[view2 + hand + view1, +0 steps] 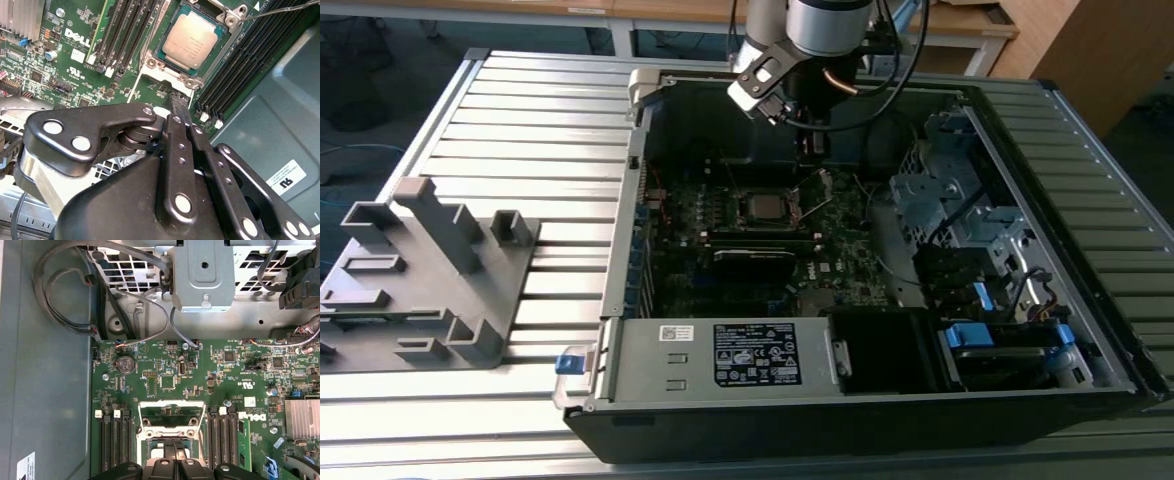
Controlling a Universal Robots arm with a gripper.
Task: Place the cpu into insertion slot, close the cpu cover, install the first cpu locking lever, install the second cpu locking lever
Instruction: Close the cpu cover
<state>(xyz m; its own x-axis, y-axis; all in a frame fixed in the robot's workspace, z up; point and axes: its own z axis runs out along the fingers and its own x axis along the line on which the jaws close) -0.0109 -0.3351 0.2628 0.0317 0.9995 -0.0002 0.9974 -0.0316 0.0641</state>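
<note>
Gripper (179, 105) is narrow, fingertips drawn together w/ no gap showing betw. them. Prob. held that way to act as one slim pusher inside the cramped case. Tips sit right at the edge of the cpu cover (162, 75); can't tell if they nip its lip or just touch it. In the first wrist view the cover (170, 415) stands up open, not yet down.

Just beyond it the cpu (192, 39) lies flat in the insertion slot (218, 52), so step 1 looks done. A thin locking lever (280, 11) angles up off the slot's corner, unlatched, prob. bc the cover isn't shut. Memory slots (125, 30) flank the socket.

Exterior view: arm comes down into the computer case (627, 300) over the board. A grey fixture (440, 260) sits well apart on the table, at that view's left.
</note>
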